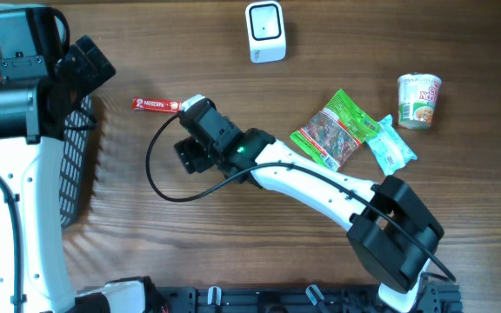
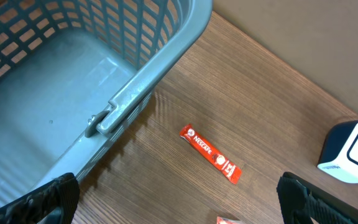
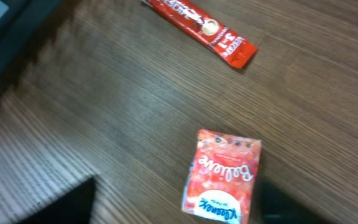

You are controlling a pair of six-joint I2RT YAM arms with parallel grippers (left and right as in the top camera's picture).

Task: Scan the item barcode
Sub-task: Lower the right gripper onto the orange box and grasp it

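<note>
Overhead, the right claw [image 1: 190, 156] hangs low over the wooden surface [image 1: 259, 261], left of centre, on the near side of a long red coffee stick [image 1: 155, 105]. The white box-shaped scanner [image 1: 265, 31] stands at the far edge, well apart.

In the left wrist view, the left claw [image 2: 178, 186] is spread wide beside the grey plastic basket [image 2: 154, 81] and holds nothing.

In the right wrist view, a small red-pink foil sachet [image 3: 222, 180] lies flat between the right claw's parted fingers [image 3: 291, 205]. One finger is just beside its edge and the other is clear of it.

The likely risk is that closing off-centre shoves the thin sachet sideways or pinches only a corner. It could then slip, or reach the scanner with its barcode turned away.
</note>
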